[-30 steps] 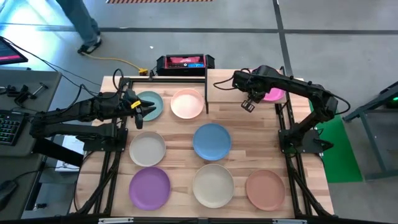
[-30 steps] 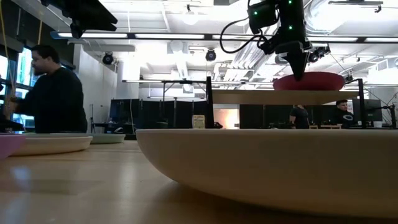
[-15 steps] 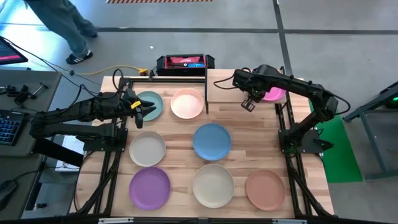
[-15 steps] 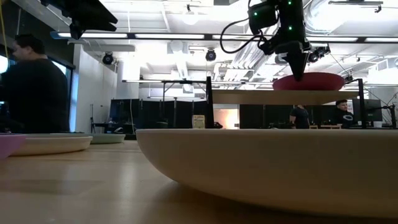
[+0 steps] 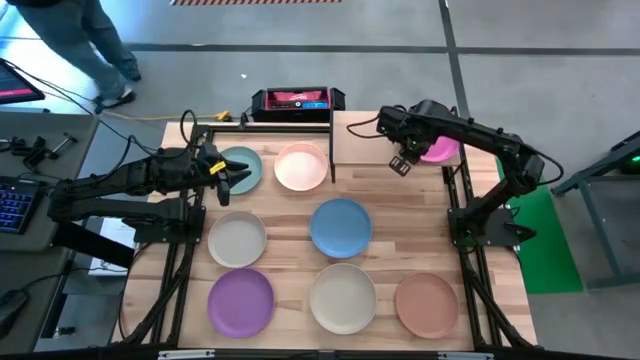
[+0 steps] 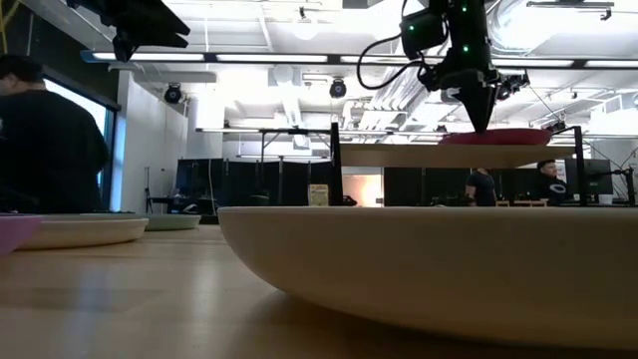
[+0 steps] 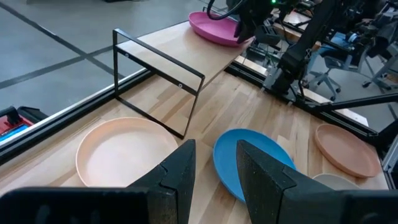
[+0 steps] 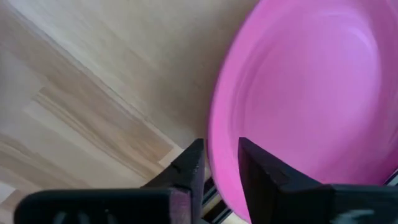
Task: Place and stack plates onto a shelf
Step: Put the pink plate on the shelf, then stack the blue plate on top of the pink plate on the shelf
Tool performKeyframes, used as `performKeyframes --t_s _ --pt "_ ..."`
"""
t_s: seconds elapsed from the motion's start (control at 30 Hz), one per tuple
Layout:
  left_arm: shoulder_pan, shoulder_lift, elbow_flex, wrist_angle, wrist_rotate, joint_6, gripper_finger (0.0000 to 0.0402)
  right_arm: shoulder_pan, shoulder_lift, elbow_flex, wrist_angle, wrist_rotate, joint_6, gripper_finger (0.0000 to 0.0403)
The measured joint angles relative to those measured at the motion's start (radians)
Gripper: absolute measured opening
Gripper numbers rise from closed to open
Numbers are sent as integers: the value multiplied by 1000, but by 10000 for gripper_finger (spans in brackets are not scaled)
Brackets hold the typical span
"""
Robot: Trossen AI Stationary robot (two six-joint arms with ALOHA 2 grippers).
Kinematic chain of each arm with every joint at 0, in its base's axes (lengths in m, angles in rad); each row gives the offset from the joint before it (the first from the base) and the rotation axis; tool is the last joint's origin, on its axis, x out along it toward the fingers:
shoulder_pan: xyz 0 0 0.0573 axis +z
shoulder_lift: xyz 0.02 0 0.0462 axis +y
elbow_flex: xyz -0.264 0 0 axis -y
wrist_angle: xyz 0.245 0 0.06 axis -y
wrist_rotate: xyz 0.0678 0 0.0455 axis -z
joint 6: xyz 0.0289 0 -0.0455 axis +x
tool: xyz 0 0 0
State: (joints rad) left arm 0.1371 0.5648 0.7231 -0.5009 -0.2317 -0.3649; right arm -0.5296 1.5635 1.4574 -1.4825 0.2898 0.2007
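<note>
Right gripper (image 5: 403, 163) over the shelf (image 5: 375, 142) at upper centre, beside the magenta plate (image 5: 441, 151).

The magenta plate lies flat on the shelf's right end. In the right wrist view the two fingers (image 8: 186, 168) stand a narrow gap apart, the plate's rim just at that gap; whether they pinch it cannot be told. The left gripper (image 5: 228, 172) waits at upper left over the teal plate (image 5: 246, 166), its fingers slightly apart and empty. On the table (image 5: 385, 245) lie the pink plate (image 5: 301, 166), blue plate (image 5: 341, 227), grey plate (image 5: 238, 239), purple plate (image 5: 241, 301), cream plate (image 5: 342, 297) and salmon plate (image 5: 426, 305).
</note>
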Motion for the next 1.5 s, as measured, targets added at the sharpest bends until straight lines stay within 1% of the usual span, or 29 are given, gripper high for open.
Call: performKeyframes --t_s 0.3,0.4,0.5,0.73,0.97,1.2,1.37,1.5 --pt "0 0 0 0 0 2 104 -7 0 0 -12 -30 1 83" --pt "0 0 0 1 0 27 104 -7 1 17 -18 -32 0 83" --pt "0 0 0 1 0 28 104 -7 1 61 -22 -32 0 83" --pt "0 0 0 25 0 72 104 -7 0 225 -35 -48 -8 83" --pt "1 0 0 176 0 78 104 -7 0 376 -36 -131 -26 83" --pt "1 12 0 238 51 141 104 2 0 497 -36 -274 -18 83" --pt "1 44 0 285 105 160 104 59 0 545 -36 -350 19 83" --pt "1 81 16 282 142 192 104 132 0 554 -36 -367 61 83"
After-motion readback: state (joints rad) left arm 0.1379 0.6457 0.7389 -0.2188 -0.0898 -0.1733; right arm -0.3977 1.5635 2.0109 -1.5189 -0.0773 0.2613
